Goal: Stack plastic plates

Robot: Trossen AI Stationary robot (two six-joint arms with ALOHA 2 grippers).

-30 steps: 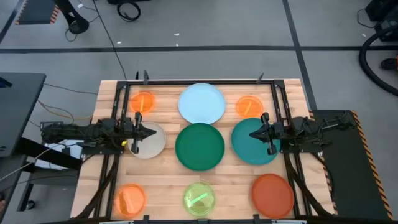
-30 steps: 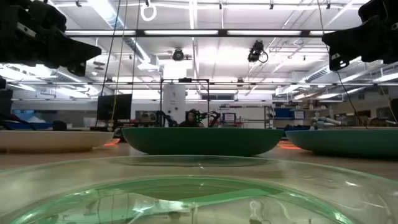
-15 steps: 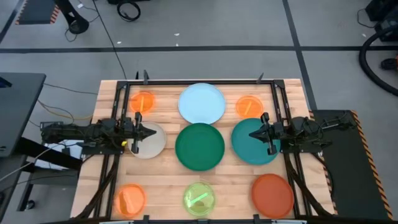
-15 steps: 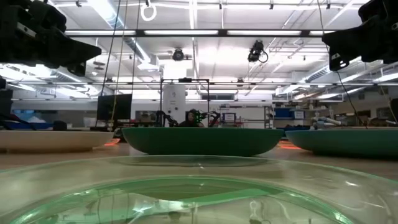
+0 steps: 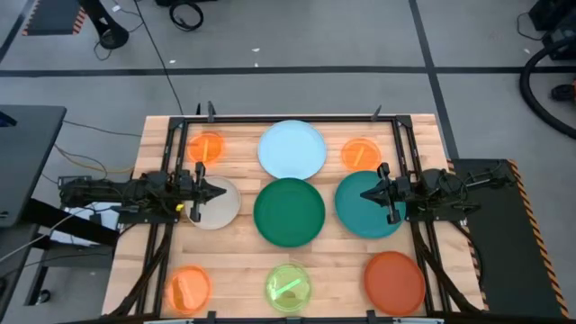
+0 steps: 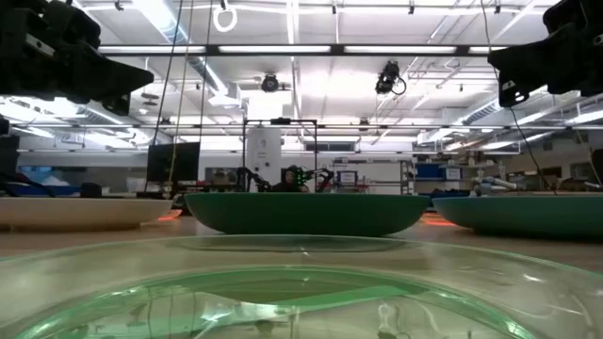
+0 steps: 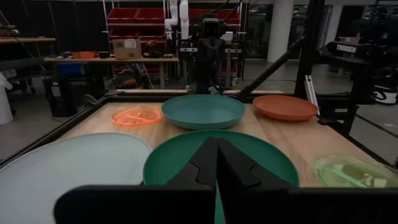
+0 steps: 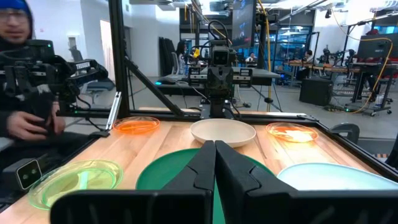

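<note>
Wooden table (image 5: 243, 261), nine round plastic plates (image 5: 289, 211) spread unstacked, left gripper (image 5: 216, 192) and right gripper (image 5: 367, 193) jaws closed

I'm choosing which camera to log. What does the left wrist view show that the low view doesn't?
Only the left wrist view shows the round red-orange plastic plate and a small translucent orange plate. Only the low view shows the round beige plate. Both show the dark green plate, teal plate and lime green plate.

"TROSSEN" shows on a dark frame part (image 7: 346, 48).
</note>
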